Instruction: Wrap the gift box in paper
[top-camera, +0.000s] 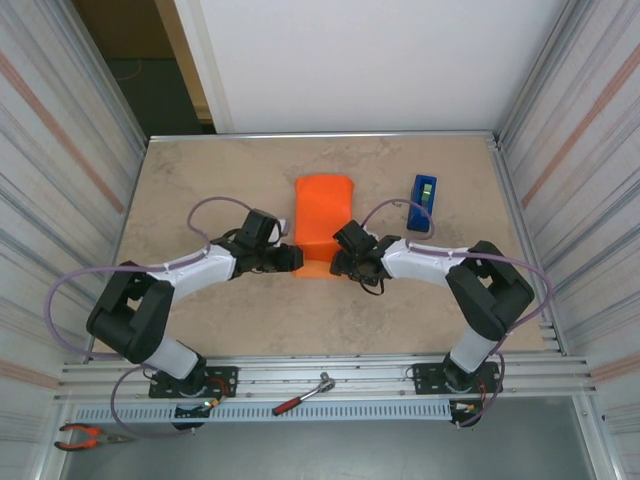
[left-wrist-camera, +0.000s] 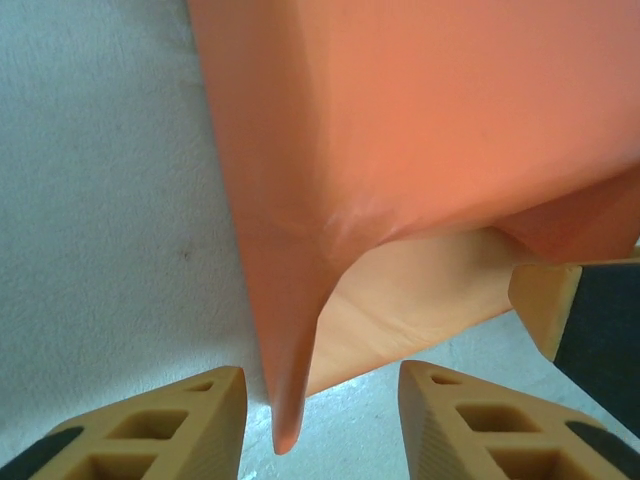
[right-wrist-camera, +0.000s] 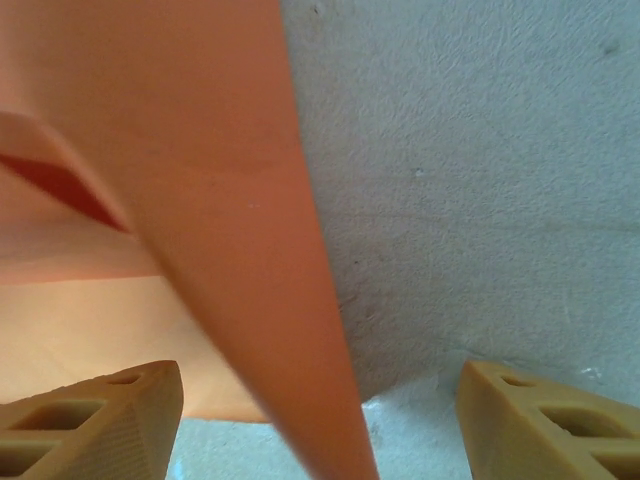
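Observation:
The orange paper (top-camera: 322, 205) lies mid-table, its near end lifted and folded up. The gift box is hidden. My left gripper (top-camera: 296, 258) sits at the paper's near left corner and my right gripper (top-camera: 336, 264) at the near right corner, facing each other. In the left wrist view the left gripper (left-wrist-camera: 320, 385) is open, and a raised fold of paper (left-wrist-camera: 420, 130) hangs down between its fingers without touching either. In the right wrist view the right gripper (right-wrist-camera: 320, 385) is open, with a paper (right-wrist-camera: 200, 150) edge running between its fingers.
A blue tape dispenser (top-camera: 421, 202) stands just right of the paper, close to the right arm's cable. A red-handled tool (top-camera: 305, 393) lies on the front rail and pliers (top-camera: 85, 435) at the bottom left. Metal walls close in both sides.

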